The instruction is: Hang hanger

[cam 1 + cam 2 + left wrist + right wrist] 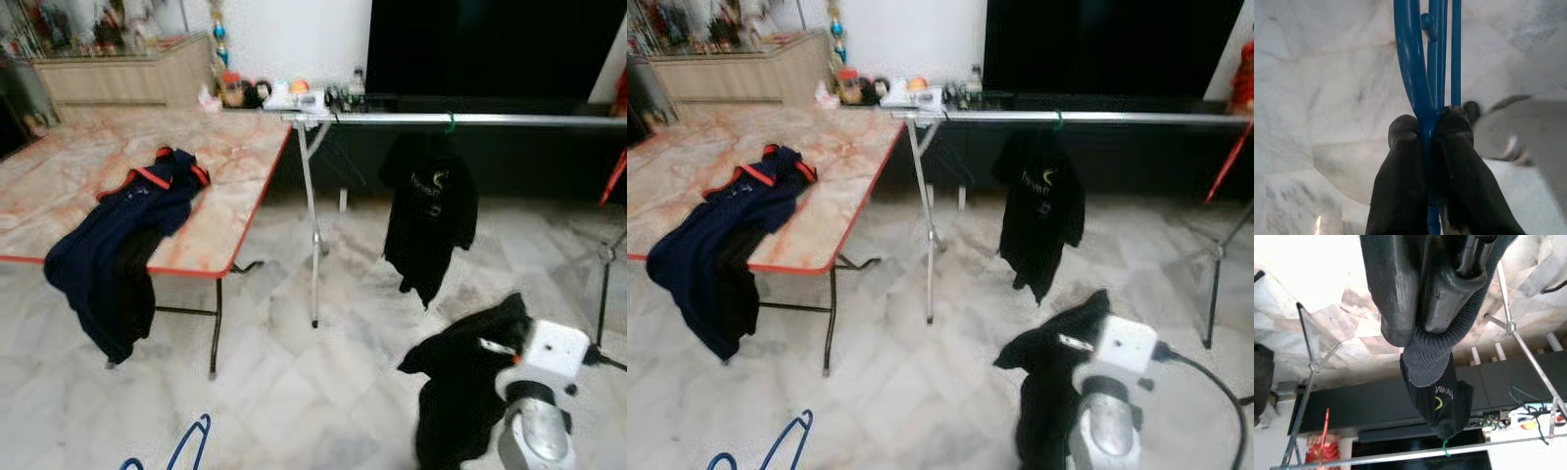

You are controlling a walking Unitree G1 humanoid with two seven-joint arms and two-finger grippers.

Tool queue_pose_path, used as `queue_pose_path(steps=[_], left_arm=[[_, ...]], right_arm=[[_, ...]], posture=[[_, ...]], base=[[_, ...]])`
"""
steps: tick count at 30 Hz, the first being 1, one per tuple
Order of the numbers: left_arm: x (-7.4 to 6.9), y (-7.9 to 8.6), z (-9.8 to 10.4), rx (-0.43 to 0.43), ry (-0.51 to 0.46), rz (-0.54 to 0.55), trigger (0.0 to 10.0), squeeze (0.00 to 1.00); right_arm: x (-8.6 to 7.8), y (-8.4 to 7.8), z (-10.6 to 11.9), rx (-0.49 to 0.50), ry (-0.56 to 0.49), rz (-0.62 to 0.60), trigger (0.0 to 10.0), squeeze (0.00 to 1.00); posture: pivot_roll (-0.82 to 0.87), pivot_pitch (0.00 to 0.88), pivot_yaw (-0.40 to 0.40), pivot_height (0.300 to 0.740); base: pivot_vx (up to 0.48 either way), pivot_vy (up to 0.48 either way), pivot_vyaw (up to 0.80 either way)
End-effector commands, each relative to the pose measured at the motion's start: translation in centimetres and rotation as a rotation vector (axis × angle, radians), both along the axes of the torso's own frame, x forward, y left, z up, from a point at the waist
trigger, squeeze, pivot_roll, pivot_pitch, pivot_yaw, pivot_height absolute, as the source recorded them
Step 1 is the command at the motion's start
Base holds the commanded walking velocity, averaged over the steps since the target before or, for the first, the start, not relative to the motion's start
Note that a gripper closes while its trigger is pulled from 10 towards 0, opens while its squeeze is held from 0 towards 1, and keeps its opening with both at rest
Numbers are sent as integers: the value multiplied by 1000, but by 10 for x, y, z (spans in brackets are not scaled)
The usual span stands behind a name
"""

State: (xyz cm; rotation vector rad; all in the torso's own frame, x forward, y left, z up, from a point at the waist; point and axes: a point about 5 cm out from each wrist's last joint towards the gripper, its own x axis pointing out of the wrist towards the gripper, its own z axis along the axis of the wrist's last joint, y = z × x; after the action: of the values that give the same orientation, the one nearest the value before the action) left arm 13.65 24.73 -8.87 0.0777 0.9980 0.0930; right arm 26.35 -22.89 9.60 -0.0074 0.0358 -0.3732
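Hanger, blue, pinched in the left gripper, its fingers closed tight on the wire; from the head it shows low near the floor. Right gripper is clamped on the ribbed collar of a black garment, which droops from the raised right arm. Judgement: the shirt must go onto the hanger before either reaches the rail, so the collar should be held open and steady while the hanger arm is fed through, not forced. One black shirt already hangs from the rail on a green hook; free rail lies either side of it. Folding table stands to the left with a navy, red-trimmed shirt draped over its edge. The rail's legs and a cable by the right arm could snag the approach.
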Motion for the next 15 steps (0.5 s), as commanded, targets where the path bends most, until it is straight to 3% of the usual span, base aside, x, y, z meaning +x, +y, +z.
queue_pose_path(steps=[1, 15], left_arm=[[-6, 7, -1, 19, 27, 10, 10000, 0], [-12, 9, -2, 18, 43, 22, 10000, 0]], right_arm=[[7, 10, 11, -2, -50, 32, 10000, 0], [8, 10, 12, -11, -54, 33, 10000, 0]], posture=[[107, 0, 26, 740], [107, 0, 23, 740]], base=[[0, 337, 0], [0, 340, 0]])
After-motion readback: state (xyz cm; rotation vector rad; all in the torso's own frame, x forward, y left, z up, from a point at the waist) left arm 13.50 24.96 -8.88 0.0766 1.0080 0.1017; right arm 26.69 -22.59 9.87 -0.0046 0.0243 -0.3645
